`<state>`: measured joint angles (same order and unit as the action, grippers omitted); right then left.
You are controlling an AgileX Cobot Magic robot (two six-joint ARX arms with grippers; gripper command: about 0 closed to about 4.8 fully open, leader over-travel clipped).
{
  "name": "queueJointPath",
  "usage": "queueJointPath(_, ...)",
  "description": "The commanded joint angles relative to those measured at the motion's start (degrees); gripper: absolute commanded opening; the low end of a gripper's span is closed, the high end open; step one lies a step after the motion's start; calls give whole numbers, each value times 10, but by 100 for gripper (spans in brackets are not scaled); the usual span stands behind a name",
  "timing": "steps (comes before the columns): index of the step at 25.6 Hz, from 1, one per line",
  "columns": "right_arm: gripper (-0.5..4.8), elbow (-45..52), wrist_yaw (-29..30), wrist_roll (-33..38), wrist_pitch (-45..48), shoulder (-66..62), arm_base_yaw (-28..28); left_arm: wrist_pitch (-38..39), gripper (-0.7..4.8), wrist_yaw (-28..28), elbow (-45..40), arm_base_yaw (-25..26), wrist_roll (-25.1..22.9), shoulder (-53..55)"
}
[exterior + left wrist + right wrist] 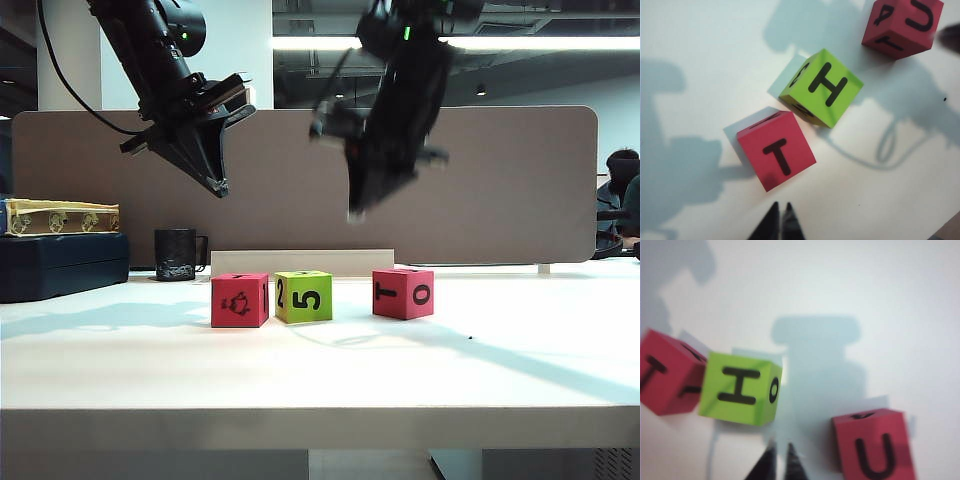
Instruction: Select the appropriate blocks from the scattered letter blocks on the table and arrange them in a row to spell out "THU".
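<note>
Smooth white table up front, with three small cubes in a row mid-table: pinkish-red T block at 9 o'clock, lime-green H block touching it, pinkish-red U block apart at 3. Above, left claw pressed together; right claw blurry, looks nearly closed.

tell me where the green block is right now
In the exterior view the green block sits on the table left of centre, between two red blocks: close beside the left one, apart from the right one.
</note>
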<state>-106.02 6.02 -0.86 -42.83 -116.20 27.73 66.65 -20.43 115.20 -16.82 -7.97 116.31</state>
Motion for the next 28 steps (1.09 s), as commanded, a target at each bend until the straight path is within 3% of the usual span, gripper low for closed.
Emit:
queueJointPath(1,81,-39,-16,-12,-50,25,1,-7,108,0,3,-12,0,-3)
queueJointPath(5,117,-92,-16,-17,-143,39,1,-19,126,1,3,-32,-2,-3)
queueJointPath(8,117,-130,-14,-24,-247,46,1,-55,130,52,3,-74,-18,-2)
queueJointPath(13,125,-130,-14,-25,-273,54,1,-81,282,117,3,-102,-53,6)
queueJointPath(18,215,-130,-19,-26,-284,66,1,-83,288,123,3,-99,-65,27)
queueJointPath(19,216,-130,-25,-26,-290,75,1,-83,291,123,3,-95,-78,36)
queueJointPath(20,217,-130,-24,-26,-293,85,1,-85,348,122,3,-96,-93,46)
queueJointPath(22,217,-130,-25,-26,-294,96,1,-85,396,121,3,-97,-113,53)
queueJointPath(28,217,-130,-24,-26,-294,116,1,-99,404,102,3,-101,-127,63)
